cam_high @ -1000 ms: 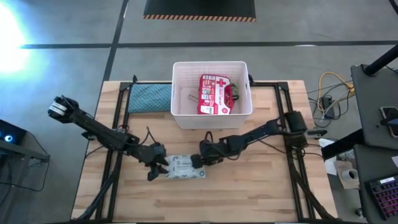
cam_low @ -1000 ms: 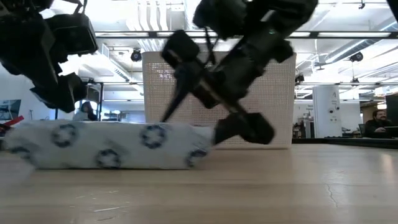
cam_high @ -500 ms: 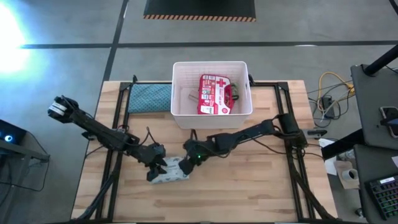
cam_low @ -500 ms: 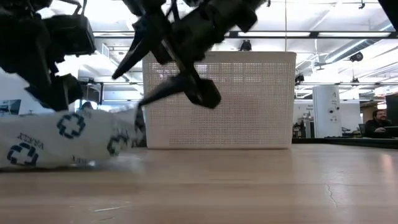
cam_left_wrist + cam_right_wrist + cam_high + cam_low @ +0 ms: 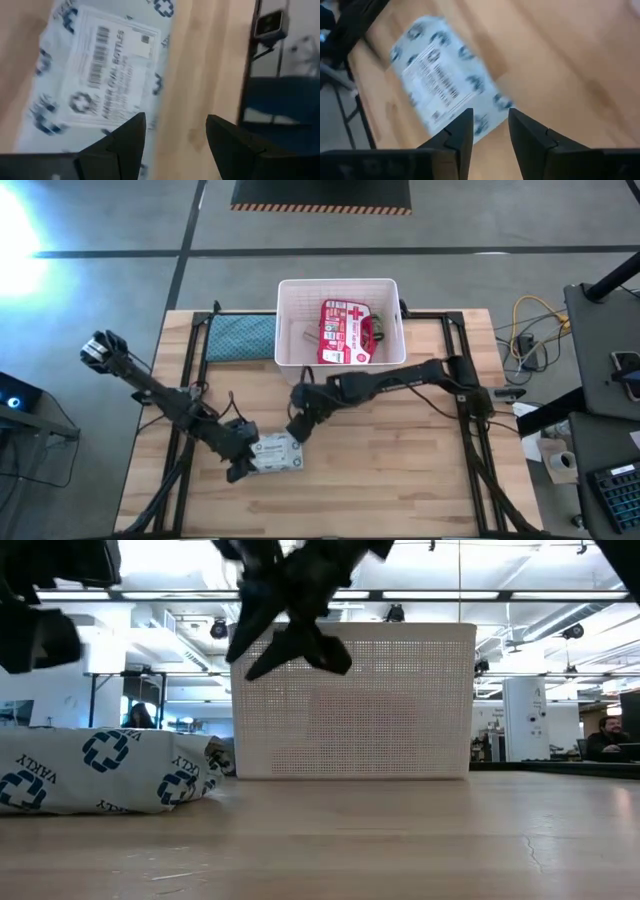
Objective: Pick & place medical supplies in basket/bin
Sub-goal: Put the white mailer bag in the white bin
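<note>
- Wooden plank table [image 5: 400, 470] with a black frame, grey concrete floor around it; the low view looks into a bright lab-type room, with a person sitting far off at the right edge.
- White basket [image 5: 340, 360] with slotted walls sits at the far middle of the table. Inside it lies the first-aid pouch [image 5: 345, 332], red and white with crosses printed on it; the smaller writing is too tiny to read.
- Blue-grey cloth pad [image 5: 240, 337] lies right beside the basket, on the left arm's side.
- Pack of bottles is flat on the table, well in front of the basket. Grey-white wrapper with blue cross logos and "VAKLY" printed along the side in the low view [image 5: 100, 772]. The left wrist view shows a white label with a barcode and what looks like "AMBER ... BOTTLES"; I can't make out the rest.
- Left gripper [image 5: 240, 461] is right at the pack's end, fingers spread apart with nothing between them; the pack [image 5: 100, 80] lies just ahead of its tips.
- Right gripper [image 5: 297, 428] hangs just above the pack's other end, not touching. Its fingers [image 5: 455, 135] are apart too, gripping nothing, with the pack [image 5: 445, 85] below and ahead.
</note>
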Motion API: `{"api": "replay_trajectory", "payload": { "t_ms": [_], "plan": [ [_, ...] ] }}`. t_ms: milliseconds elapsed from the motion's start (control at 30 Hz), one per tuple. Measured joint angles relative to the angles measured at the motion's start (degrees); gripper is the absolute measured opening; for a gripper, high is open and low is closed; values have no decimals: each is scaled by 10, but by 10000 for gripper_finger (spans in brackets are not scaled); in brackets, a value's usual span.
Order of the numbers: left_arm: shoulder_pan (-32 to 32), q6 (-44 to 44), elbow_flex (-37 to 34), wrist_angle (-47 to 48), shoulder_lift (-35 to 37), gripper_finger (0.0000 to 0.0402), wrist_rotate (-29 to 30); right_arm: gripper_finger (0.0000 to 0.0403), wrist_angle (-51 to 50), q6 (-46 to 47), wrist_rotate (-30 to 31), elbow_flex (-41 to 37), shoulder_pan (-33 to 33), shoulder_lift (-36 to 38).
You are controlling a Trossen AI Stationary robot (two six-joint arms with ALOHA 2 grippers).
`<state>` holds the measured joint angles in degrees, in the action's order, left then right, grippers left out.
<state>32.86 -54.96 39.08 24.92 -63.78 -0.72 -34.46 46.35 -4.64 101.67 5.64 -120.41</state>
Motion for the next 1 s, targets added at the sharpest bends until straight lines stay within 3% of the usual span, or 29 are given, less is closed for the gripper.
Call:
{"api": "replay_trajectory", "payload": {
  "t_ms": [233, 367, 467, 633, 833, 1000],
  "plan": [
    [58, -215, 27, -3, -48, 158, 87, 111, 12, -10, -46, -10, -54, -32],
    [82, -300, 55, -4, -118, 124, 99, 111, 21, -50, -92, -7, -57, -46],
    [97, -344, 93, -2, -179, 96, 97, 106, 26, -71, -74, -8, -48, -50],
    [108, -397, 173, 27, -275, 59, 96, 94, 63, -81, 21, -8, -41, -51],
    [108, -499, 238, 174, -353, 38, 98, 81, 95, -93, 7, -10, -37, -51],
    [124, -615, 222, 235, -352, 37, 111, 79, 126, -64, -3, -11, -29, -70]
  ]
}}
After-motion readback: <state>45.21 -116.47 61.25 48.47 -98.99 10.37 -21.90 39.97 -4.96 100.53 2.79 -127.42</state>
